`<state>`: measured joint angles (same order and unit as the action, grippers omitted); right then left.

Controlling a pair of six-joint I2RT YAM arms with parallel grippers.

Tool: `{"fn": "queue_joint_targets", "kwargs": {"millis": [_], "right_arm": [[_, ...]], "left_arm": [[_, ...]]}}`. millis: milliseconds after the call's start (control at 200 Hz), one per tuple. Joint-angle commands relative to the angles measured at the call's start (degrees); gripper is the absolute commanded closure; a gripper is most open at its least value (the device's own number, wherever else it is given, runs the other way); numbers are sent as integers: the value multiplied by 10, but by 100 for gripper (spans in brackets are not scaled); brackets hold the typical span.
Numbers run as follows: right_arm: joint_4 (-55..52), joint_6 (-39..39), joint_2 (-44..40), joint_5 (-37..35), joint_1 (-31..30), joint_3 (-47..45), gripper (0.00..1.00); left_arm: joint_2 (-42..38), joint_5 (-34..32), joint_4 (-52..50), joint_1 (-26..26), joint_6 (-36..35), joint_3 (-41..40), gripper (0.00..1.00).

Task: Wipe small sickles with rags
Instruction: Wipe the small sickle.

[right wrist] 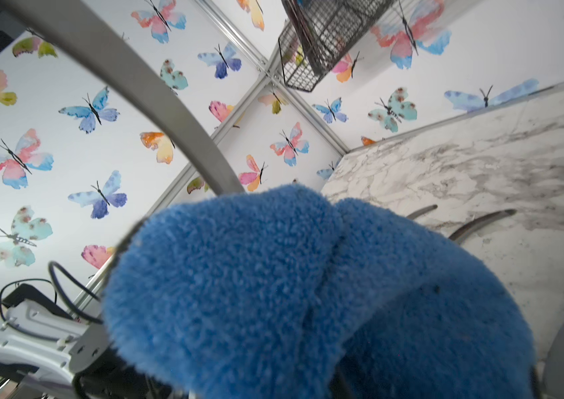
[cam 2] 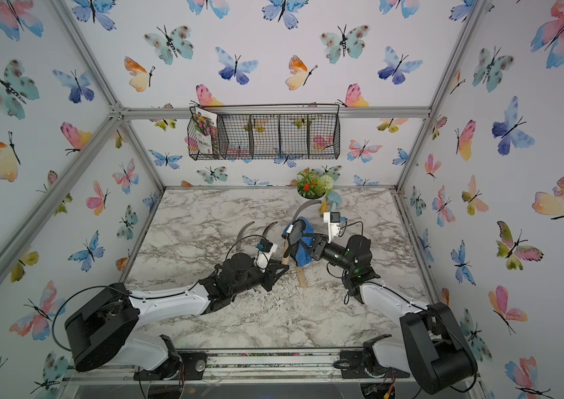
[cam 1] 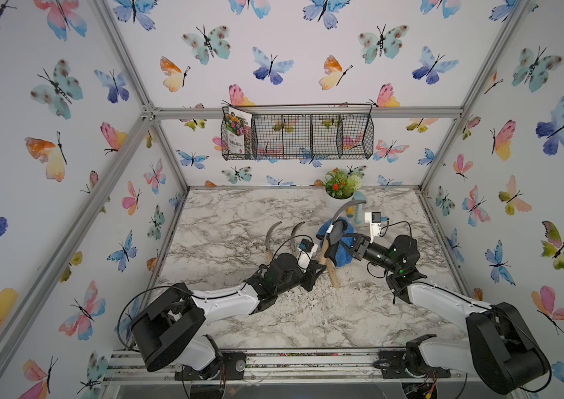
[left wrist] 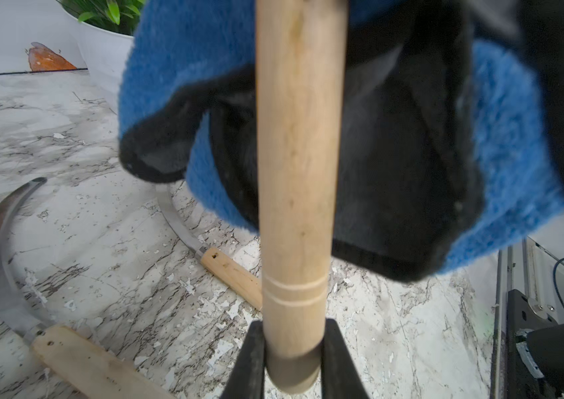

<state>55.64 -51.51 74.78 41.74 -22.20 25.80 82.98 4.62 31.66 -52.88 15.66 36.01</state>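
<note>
My left gripper (left wrist: 292, 359) is shut on the butt of a small sickle's pale wooden handle (left wrist: 299, 172). It holds the sickle up off the table, and the grey blade (cam 1: 342, 211) curves up toward the back. The blue rag (cam 1: 342, 257) with its dark piece (cam 1: 334, 238) is wrapped round that sickle where blade meets handle. My right gripper (cam 1: 347, 247) is shut on the rag, which fills the right wrist view (right wrist: 273, 293) and hides the jaws. Two more sickles (cam 1: 272, 238) (cam 1: 296, 235) lie flat to the left. Another wooden handle (cam 1: 333, 274) lies under the rag.
A white flower pot (cam 1: 339, 198) stands at the back, with a light-blue trowel (cam 1: 360, 206) beside it. A black wire basket (cam 1: 298, 136) with a seed packet hangs on the back wall. Pale flakes are scattered over the marble tabletop (cam 1: 225, 221) near the front middle.
</note>
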Motion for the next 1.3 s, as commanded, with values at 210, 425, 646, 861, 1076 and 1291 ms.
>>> {"fn": "queue_joint_targets", "kwargs": {"millis": [210, 425, 646, 861, 1076, 1291], "right_arm": [[159, -48, 42, 19, -52, -111, 98], [126, -37, 32, 13, -51, -98, 98], [121, -54, 32, 53, 32, -67, 98], [168, -102, 35, 129, 153, -68, 98], [206, -127, 65, 157, 159, -53, 98], [404, -245, 141, 202, 158, -49, 98]], "left_arm": [[-7, 2, 4, -2, -5, 0, 100], [-10, 13, 3, -2, -6, 0, 100], [-17, 71, 24, -2, -20, -13, 100], [-12, 92, 28, -1, -20, -9, 100], [1, 123, 18, -2, -32, 5, 100], [51, 196, -3, -2, -25, 44, 100]]}}
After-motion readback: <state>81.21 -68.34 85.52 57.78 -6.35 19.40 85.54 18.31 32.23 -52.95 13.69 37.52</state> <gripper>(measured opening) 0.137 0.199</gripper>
